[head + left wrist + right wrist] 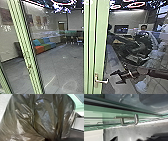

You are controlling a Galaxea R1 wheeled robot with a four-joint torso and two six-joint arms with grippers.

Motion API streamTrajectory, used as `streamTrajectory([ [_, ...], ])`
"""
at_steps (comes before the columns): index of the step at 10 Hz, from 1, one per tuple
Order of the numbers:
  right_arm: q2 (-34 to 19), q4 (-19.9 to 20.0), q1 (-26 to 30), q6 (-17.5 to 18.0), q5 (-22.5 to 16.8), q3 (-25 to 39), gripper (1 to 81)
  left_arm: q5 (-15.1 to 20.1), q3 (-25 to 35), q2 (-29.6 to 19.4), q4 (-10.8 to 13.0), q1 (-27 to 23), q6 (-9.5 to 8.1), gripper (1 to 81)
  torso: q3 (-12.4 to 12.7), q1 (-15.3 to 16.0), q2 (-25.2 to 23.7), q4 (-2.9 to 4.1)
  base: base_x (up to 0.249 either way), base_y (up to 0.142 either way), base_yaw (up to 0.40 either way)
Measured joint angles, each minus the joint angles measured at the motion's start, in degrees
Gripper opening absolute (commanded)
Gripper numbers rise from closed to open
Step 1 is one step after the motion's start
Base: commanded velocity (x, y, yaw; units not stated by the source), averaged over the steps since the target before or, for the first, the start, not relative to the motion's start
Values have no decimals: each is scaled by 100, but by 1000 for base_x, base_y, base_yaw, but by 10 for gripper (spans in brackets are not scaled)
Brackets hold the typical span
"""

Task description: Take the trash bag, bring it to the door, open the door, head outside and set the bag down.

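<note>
In the head view my right gripper [114,78] stands open, just right of the silver lever handle [102,81] on the pale green door frame [101,45], with a gap between them. The right wrist view shows the bent metal handle [127,124] on the green frame, beyond the spread dark tips of my right gripper [132,138]. In the left wrist view the black trash bag [43,116] hangs large and close; its folds draw together at my left gripper [50,138], which is shut on it and mostly hidden.
Through the glass on the left lies a grey floor [62,60] with a colourful low sofa [45,45] by the wall. Another green post [26,50] stands left. At the right, dark robot shapes and a person [144,30] show in or behind the glass.
</note>
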Motion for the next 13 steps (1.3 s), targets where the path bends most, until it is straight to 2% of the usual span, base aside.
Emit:
streamTrajectory([
  [5,828,-236,-223,162,-217,-940,811,0,0,0,0,0,0,10,-2,4,2,0,0,0,0],
  [8,1098,-261,-236,204,-245,-1364,811,0,-16,0,0,0,0,10,-2,4,2,0,0,0,0],
  [13,1523,-261,-339,656,-330,-1972,811,2,-22,0,0,0,-2,10,-5,6,4,0,0,0,0],
])
